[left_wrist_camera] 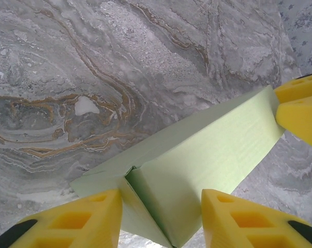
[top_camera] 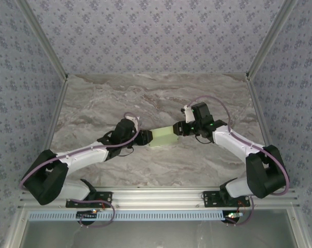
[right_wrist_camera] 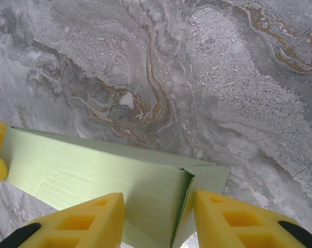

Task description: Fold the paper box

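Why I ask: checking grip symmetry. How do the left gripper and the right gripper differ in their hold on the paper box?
The left gripper clamps the left end of the paper box; the right gripper clamps its right end. In the top view the left gripper sits slightly lower and the right gripper slightly higher, so the box slants between them. Shared: both have yellow fingers, and each pair straddles one end of the box.

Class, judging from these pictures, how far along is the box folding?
Done: the paper box has its long rectangular body. In hand: the left gripper and right gripper each hold one end. Left: the end flap by the right gripper looks untucked.
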Controlling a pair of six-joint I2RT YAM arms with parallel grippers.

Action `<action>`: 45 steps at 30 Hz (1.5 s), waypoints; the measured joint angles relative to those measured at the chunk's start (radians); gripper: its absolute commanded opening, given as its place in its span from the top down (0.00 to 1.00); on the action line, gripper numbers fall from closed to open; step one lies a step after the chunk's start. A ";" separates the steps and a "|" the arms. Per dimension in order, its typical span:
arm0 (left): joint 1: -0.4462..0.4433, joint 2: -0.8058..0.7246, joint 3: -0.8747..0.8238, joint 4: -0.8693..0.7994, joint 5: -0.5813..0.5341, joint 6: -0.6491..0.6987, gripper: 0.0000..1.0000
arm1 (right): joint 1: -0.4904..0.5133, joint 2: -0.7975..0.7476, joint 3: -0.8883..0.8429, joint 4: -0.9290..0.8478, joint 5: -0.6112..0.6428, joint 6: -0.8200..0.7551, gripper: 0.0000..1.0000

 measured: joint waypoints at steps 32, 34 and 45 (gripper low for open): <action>0.093 0.191 0.172 0.040 -0.036 0.103 0.58 | -0.008 0.116 0.068 0.128 0.092 -0.020 0.65; 0.093 0.191 0.169 0.043 -0.032 0.106 0.58 | -0.001 0.100 0.050 0.137 0.102 -0.023 0.65; 0.052 0.173 0.087 0.050 -0.027 0.114 0.57 | 0.080 0.029 -0.077 0.157 0.186 -0.038 0.66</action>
